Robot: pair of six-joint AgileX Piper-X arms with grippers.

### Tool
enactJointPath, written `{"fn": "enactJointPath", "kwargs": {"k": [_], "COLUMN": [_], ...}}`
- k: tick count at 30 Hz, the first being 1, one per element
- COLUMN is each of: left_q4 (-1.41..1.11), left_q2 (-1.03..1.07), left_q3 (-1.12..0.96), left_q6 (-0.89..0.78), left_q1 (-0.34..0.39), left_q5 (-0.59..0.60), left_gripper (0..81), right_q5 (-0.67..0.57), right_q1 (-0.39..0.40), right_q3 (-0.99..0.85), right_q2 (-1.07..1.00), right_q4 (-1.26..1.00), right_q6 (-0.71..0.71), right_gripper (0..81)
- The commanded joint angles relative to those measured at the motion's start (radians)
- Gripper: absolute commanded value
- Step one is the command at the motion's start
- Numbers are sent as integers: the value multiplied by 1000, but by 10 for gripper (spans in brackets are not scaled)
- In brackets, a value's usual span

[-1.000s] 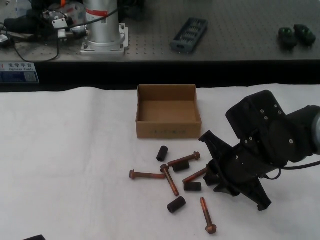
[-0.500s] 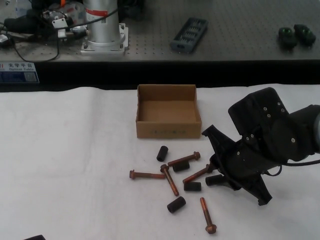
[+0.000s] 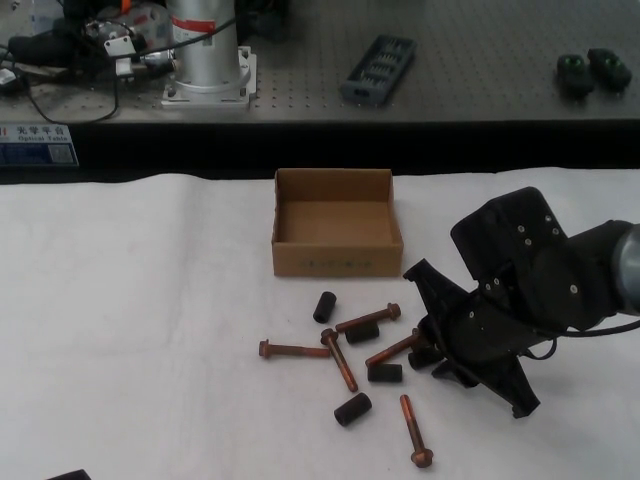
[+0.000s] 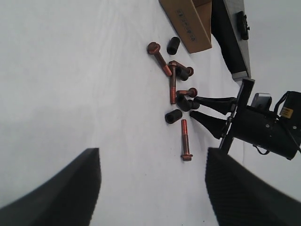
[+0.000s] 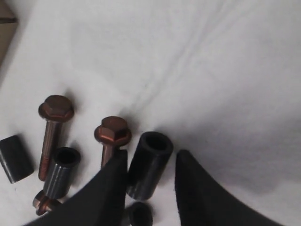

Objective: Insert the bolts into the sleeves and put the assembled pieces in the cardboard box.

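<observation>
White wrinkled sheet [image 3: 130,300] covers the counter. Past the counter's far edge, a grey perforated metal table [image 3: 470,80]: silver post [image 3: 205,40] on base plate, cable tangle [image 3: 60,60] far left, blue-grey rack [image 3: 378,68], two dark knobs [image 3: 594,70] far right. Blue label [image 3: 38,145] on its dark front edge.

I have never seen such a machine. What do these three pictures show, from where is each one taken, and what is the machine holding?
It is a two-armed robot; each arm ends in a two-finger gripper. One picture looks forward and down from high behind; the other two come from cameras on the wrists. On the white cloth lie copper-coloured bolts, black sleeves and an open cardboard box. The right gripper is closed on one sleeve. The left gripper is open and holds nothing.
</observation>
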State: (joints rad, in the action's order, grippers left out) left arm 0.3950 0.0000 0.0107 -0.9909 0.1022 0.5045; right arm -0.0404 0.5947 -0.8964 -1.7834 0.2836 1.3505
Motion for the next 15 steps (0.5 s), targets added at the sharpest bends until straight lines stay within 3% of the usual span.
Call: {"fn": "enactJointPath", "kwargs": {"k": [1, 11, 15], "left_q4": [-7, -7, -7], "left_q2": [0, 0, 0], "left_q3": [-11, -11, -11], "left_q6": [-5, -4, -4], "left_q1": [-2, -2, -2], "left_q5": [-6, -52, -52], "left_gripper": [473, 473, 473], "right_q5": [5, -45, -64], "right_q1": [-6, -6, -6], "right_q3": [-8, -8, -8], "right_q2": [-1, -40, -46], "right_q4": [-8, -11, -9], "right_q6": [3, 23, 29], "right_gripper": [258, 258, 192]}}
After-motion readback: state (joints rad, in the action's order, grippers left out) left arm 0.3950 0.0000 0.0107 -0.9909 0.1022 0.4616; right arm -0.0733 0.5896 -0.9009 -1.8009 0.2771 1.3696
